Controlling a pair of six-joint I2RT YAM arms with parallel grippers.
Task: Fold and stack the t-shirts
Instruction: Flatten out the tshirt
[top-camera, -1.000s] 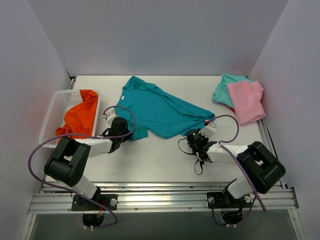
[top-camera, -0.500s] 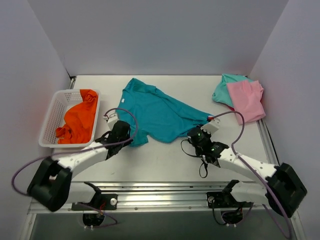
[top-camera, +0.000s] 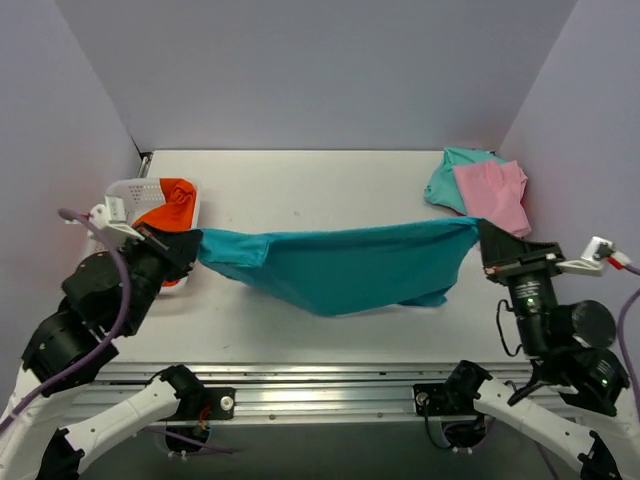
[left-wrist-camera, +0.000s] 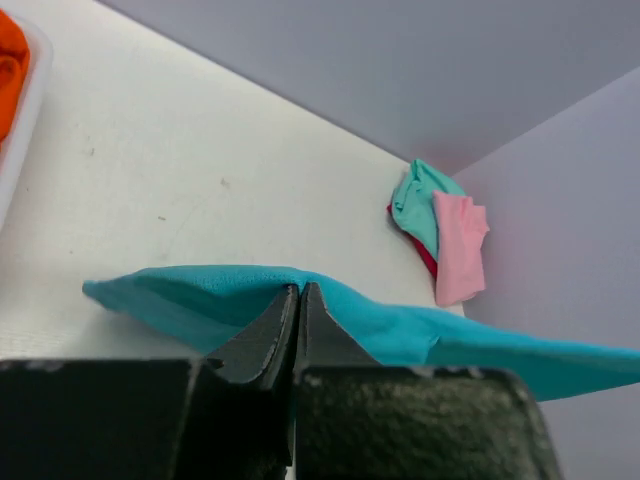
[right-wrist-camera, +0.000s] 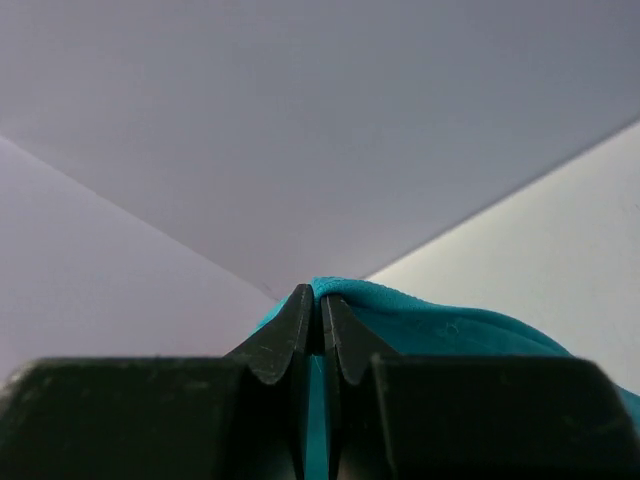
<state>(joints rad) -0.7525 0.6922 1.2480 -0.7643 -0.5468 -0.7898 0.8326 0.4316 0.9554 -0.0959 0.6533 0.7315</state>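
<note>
The teal-blue t-shirt (top-camera: 345, 265) hangs stretched in the air between both grippers, sagging in the middle above the table. My left gripper (top-camera: 192, 243) is shut on its left end; in the left wrist view the jaws are pinched together on the cloth (left-wrist-camera: 200, 300). My right gripper (top-camera: 482, 232) is shut on its right end; the cloth (right-wrist-camera: 440, 325) shows between the jaws in the right wrist view. The pink t-shirt (top-camera: 492, 200) lies on the mint-green one (top-camera: 445, 178) at the back right. The orange t-shirt (top-camera: 165, 205) lies in the basket.
The white lattice basket (top-camera: 122, 192) stands at the left, partly hidden by my left arm. The grey walls close in the table on three sides. A metal rail (top-camera: 330, 385) runs along the near edge.
Both arms have risen and spread apart, lifting the teal-blue t-shirt off the table and stretching it out between them. The other shirts have not moved.
</note>
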